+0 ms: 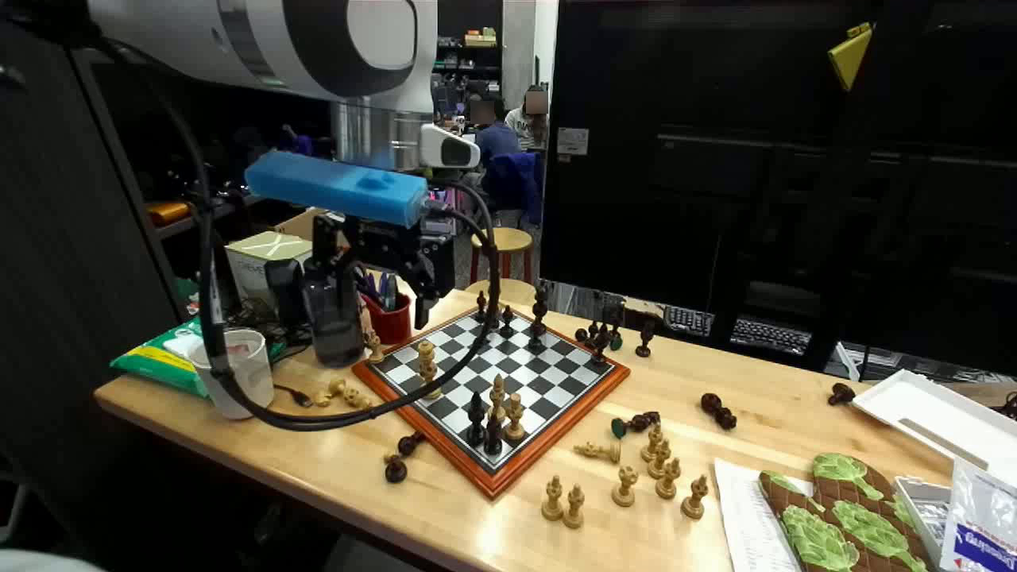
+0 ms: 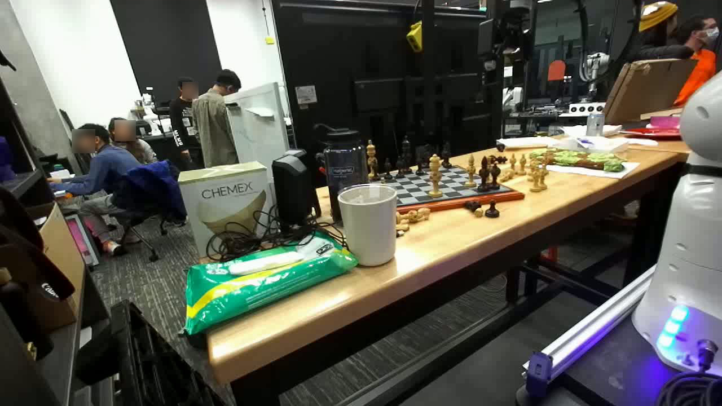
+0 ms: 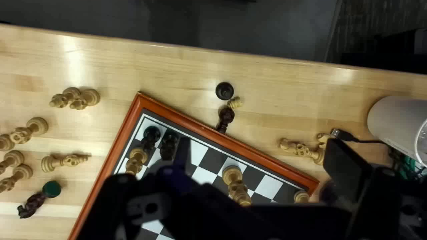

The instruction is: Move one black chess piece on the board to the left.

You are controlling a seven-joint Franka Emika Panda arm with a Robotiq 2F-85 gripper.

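Observation:
The board (image 1: 556,427) lies on the wooden table with its reddish-brown border showing; it also shows in an exterior view (image 2: 496,195) and the wrist view (image 3: 191,122). Two black chess pieces stand upright near its front corner, a taller one (image 1: 476,419) and one beside it (image 1: 493,437). Both show in the wrist view, one at the corner (image 3: 151,136) and one (image 3: 167,146) close beside a finger in the picture. More black pieces (image 1: 538,322) stand at the far side. My gripper (image 1: 357,298) is open and empty, above the board's left side; its fingers are wide apart in the wrist view (image 3: 258,146).
Light pieces, such as a tall one (image 1: 427,367), stand on the board. Several loose pieces (image 1: 624,486) lie or stand around it. A dark bottle (image 1: 334,330), a white cup (image 1: 242,381) and a red pen holder (image 1: 389,322) stand left. A cable loop (image 1: 349,419) hangs from the arm.

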